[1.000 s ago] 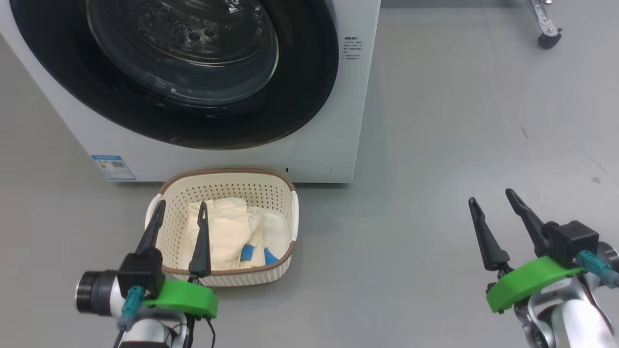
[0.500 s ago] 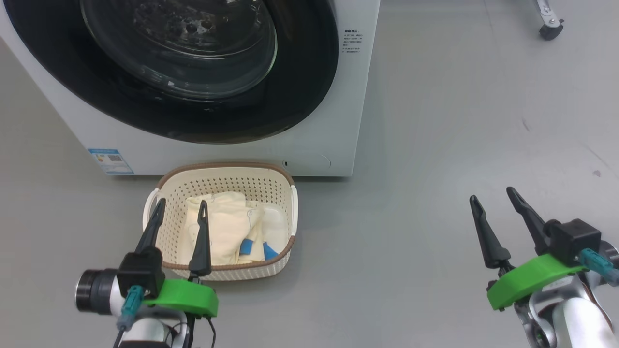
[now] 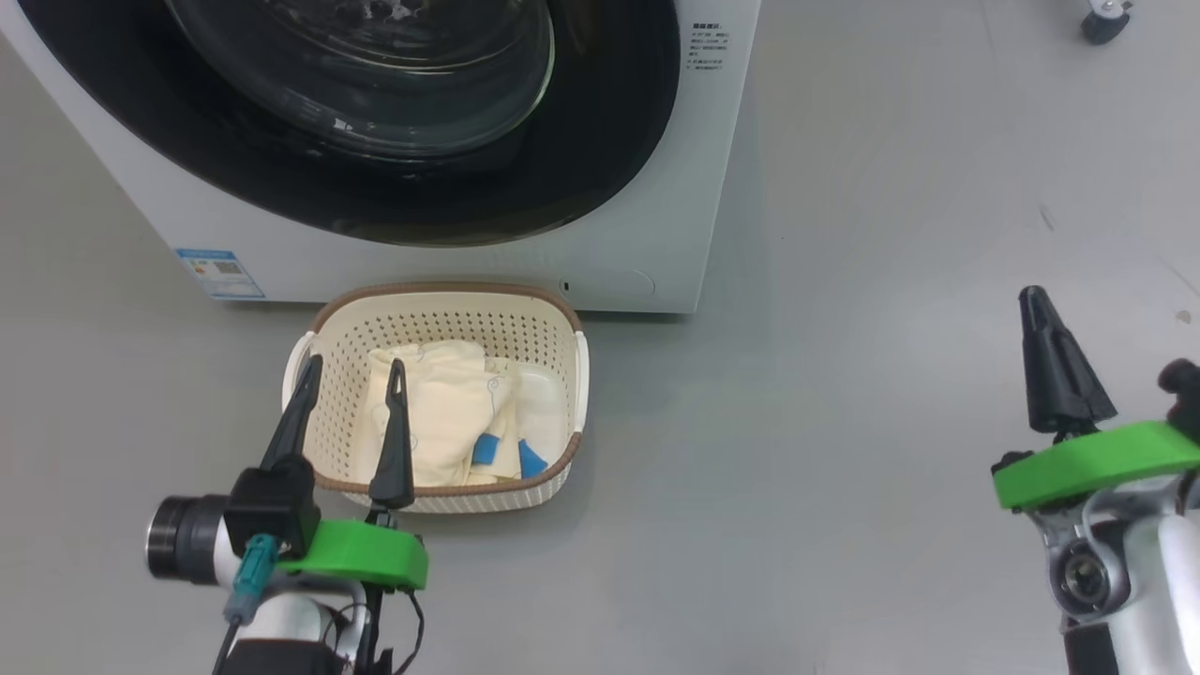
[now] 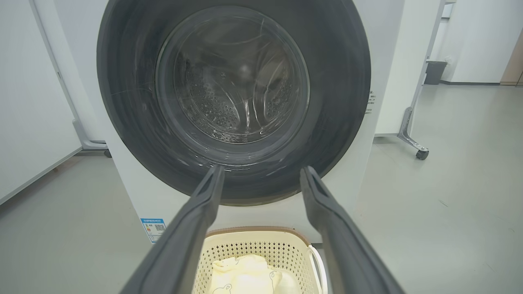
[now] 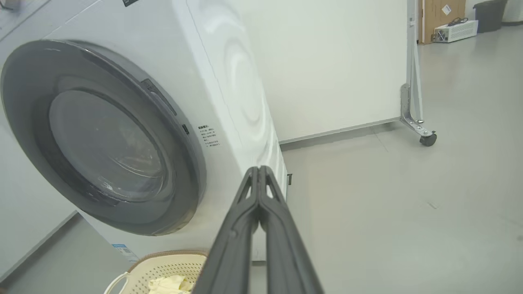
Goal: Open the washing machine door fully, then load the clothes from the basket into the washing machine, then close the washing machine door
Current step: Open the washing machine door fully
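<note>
No text is readable: the washing machine bears a blue sticker (QR code) and tiny illegible print.

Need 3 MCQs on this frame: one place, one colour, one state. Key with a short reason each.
1. The basket stands: A) on the floor in front of the washing machine; B) inside the drum; C) on top of the machine.
2. The clothes have patches of: A) red; B) green; C) blue.
3. The right gripper has its jaws: A) spread wide; B) pressed together; C) clamped on a garment.
Answers: 1 A, it sits on grey floor below the shut door. 2 C, blue shows against cream cloth. 3 B, the right wrist view shows no gap between them.
</note>
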Robot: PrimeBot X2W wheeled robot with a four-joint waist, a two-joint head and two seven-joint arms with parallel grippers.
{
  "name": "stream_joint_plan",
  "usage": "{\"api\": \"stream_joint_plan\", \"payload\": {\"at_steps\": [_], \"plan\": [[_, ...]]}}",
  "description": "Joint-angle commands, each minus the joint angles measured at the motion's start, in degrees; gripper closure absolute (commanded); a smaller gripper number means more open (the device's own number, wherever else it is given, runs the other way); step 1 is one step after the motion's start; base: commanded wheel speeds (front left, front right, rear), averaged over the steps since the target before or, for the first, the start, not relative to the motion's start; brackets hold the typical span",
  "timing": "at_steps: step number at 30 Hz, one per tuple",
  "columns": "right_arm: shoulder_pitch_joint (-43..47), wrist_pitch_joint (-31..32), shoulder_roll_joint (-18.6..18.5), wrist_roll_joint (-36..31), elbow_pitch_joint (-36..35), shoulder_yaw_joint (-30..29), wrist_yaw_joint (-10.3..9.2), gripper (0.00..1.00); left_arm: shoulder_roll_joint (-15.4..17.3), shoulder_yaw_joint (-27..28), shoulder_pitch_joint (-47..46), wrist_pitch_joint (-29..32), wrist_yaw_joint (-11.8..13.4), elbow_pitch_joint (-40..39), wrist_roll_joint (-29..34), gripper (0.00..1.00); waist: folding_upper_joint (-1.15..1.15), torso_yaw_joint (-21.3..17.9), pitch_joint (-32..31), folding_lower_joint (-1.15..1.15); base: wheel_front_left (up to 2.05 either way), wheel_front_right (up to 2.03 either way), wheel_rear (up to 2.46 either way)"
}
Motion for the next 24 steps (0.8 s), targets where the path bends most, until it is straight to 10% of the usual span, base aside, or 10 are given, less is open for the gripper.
{"api": "stream_joint_plan", "payload": {"at_steps": [1,16,24], "plan": [[-3.61,-0.5,-0.53,4.93,-1.0,0.8,-0.17,1.0,0.44,1.93,-2.79,-0.81,0.37,-2.11,0.69,0.0,0.0,0.28,0.67,0.0,0.0,0.0,0.0],[-21.22,11.51,-0.53,70.82,11.18,0.06,-0.17,1.0,-0.38,1.41,-5.48,-0.81,-0.13,-3.09,1.24,0.0,0.0,2.89,5.59,0.0,0.0,0.0,0.0],[-32.18,19.79,-0.83,80.92,18.8,0.44,-0.17,1.0,-0.7,0.94,-7.4,-0.81,-0.53,-4.31,1.39,0.0,0.0,4.24,8.72,0.0,0.0,0.0,0.0]]}}
